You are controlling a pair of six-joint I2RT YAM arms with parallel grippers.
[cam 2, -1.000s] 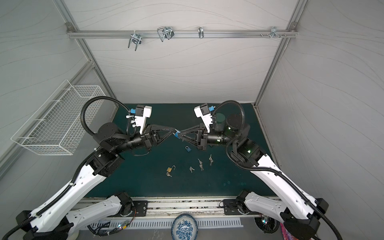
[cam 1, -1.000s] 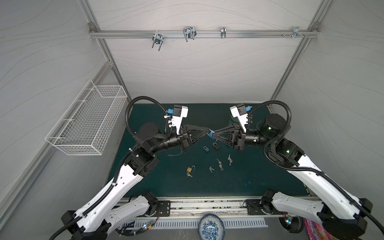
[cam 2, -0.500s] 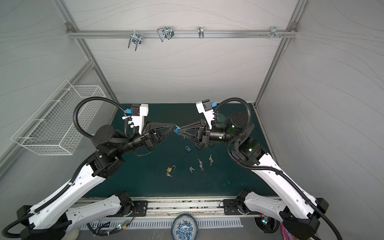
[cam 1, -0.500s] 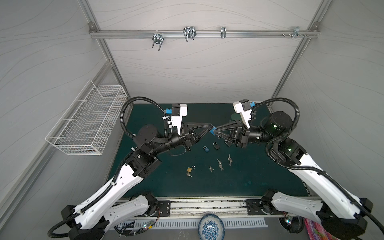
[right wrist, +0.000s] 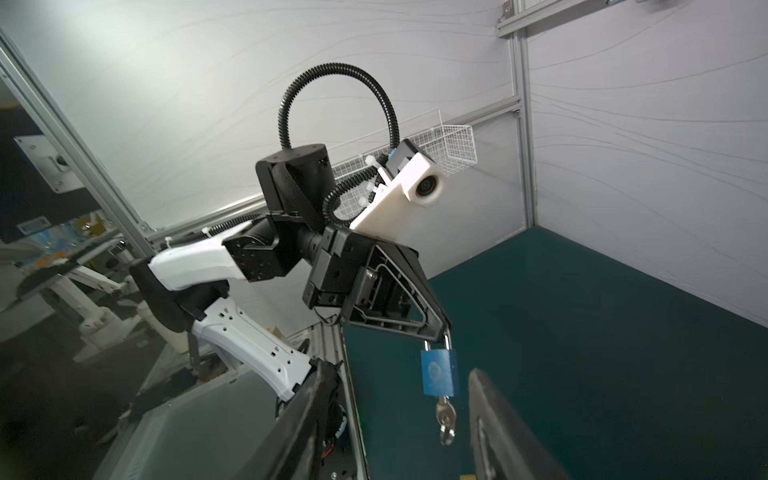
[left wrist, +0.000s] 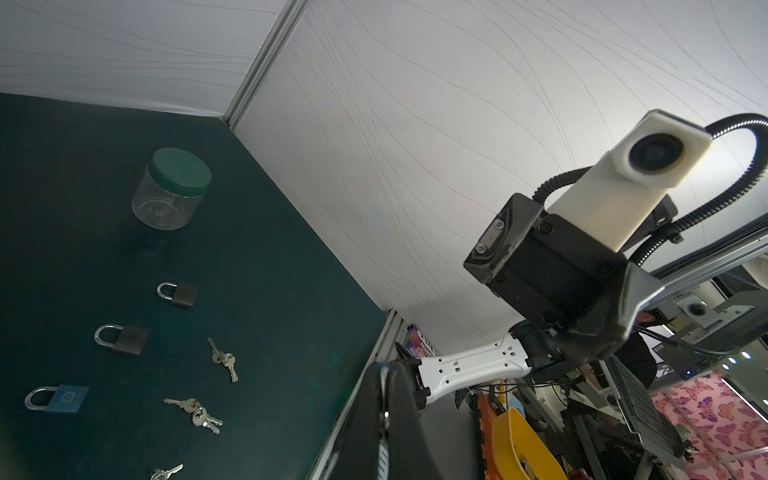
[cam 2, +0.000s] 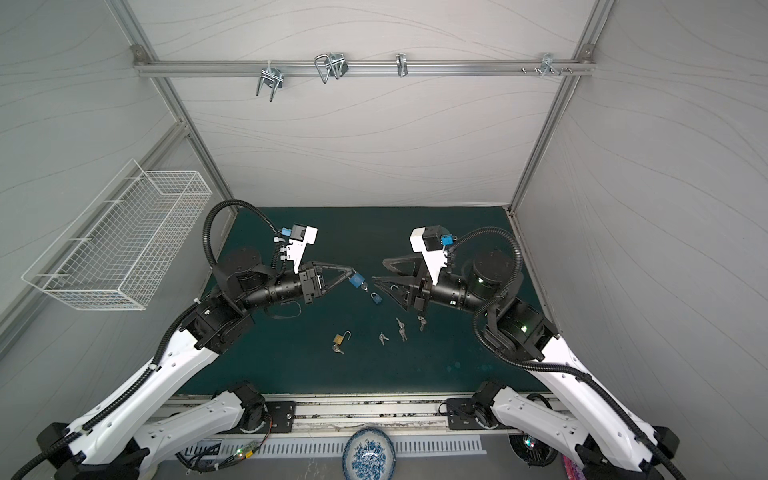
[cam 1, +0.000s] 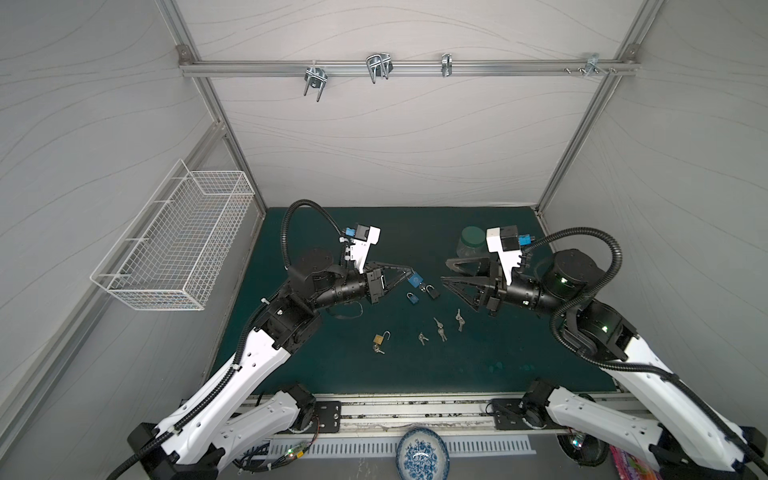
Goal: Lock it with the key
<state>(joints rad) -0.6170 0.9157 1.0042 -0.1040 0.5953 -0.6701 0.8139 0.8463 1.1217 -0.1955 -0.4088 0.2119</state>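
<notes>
Padlock [right wrist: 439, 372] pinched by shackle in left tool [right wrist: 442, 332], key [right wrist: 445, 415] hanging from keyhole, right tool [cam 1: 444, 272] spread nearby

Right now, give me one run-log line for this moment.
left jaws: shut on blue padlock shackle | key: hanging from padlock's keyhole | right jaws: open, not gripping key

Left wrist view: left gripper [left wrist: 384, 374] cut off by the picture's edge, its grip unseen. Right wrist view: blue padlock [right wrist: 438, 372] shackle top buried between the fingertips [right wrist: 441, 329] (face emblem too small to read). In a top view: black padlock [cam 2: 395, 288] mostly behind the right gripper [cam 2: 378, 271]; jar [cam 1: 471, 245] partly behind the wrist camera [cam 1: 500, 243]; bowl [cam 1: 422, 453] cropped; loose keys [cam 1: 439, 328] too small to count.
</notes>
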